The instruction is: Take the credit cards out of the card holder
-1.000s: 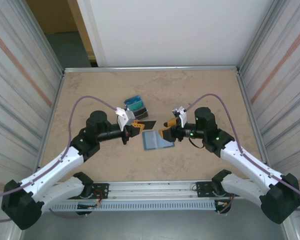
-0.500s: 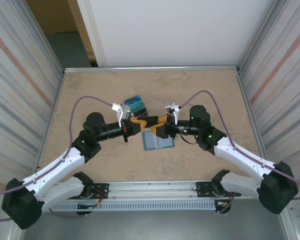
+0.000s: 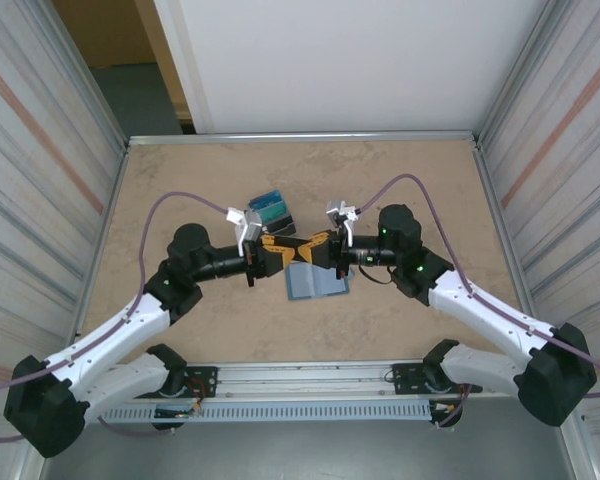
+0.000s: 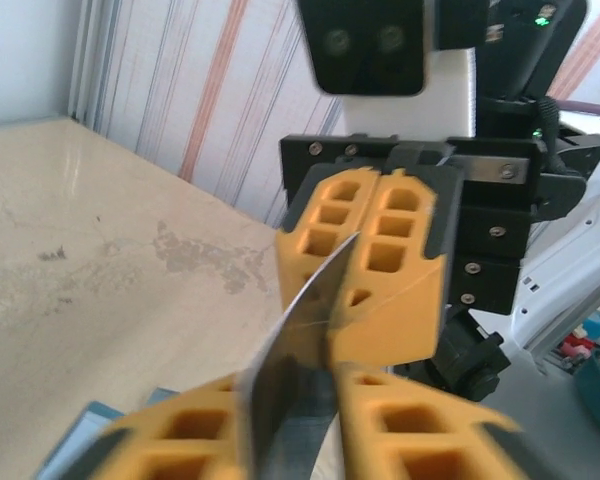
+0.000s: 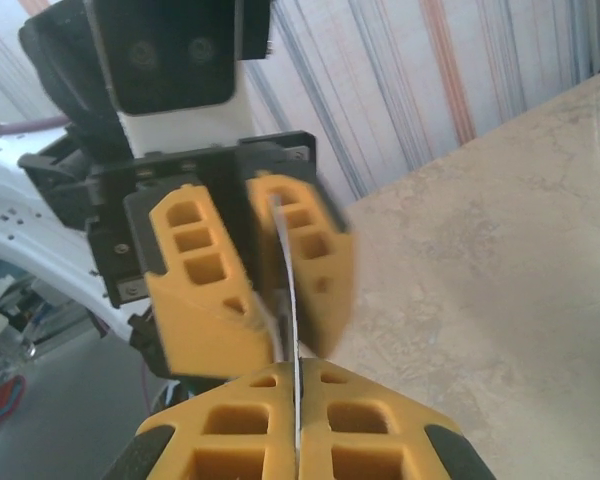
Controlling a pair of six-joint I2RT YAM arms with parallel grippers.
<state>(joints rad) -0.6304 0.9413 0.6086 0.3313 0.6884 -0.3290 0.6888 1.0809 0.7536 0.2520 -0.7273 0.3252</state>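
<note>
The left gripper [image 3: 278, 250] is held out over the middle of the table [image 3: 420, 180], just on the near side of a small black piece [image 3: 283, 223] on which blue-green cards [image 3: 269, 206] are stacked. In the right wrist view its jaws are seen slightly parted, and a credit card [image 4: 298, 345] stands edge-on in the gap between them. The card is therefore judged to be let go by this side, or very nearly so.

To the right, tip to tip with it, the right gripper [image 3: 318, 250] is clenched on the far edge of the same card, which is held in the air between the two. The card holder [image 3: 316, 283] lies flat on the table just nearer than the meeting fingertips, touched by neither gripper.

The step in hand is taken to be a handover from left to right. It would be done well if the left jaws were opened clear of both faces before either arm is drawn back. Since only a narrow edge appears to be pinched, the card is best pulled straight along its own plane, without twist, so that it is not levered out of the grip
</note>
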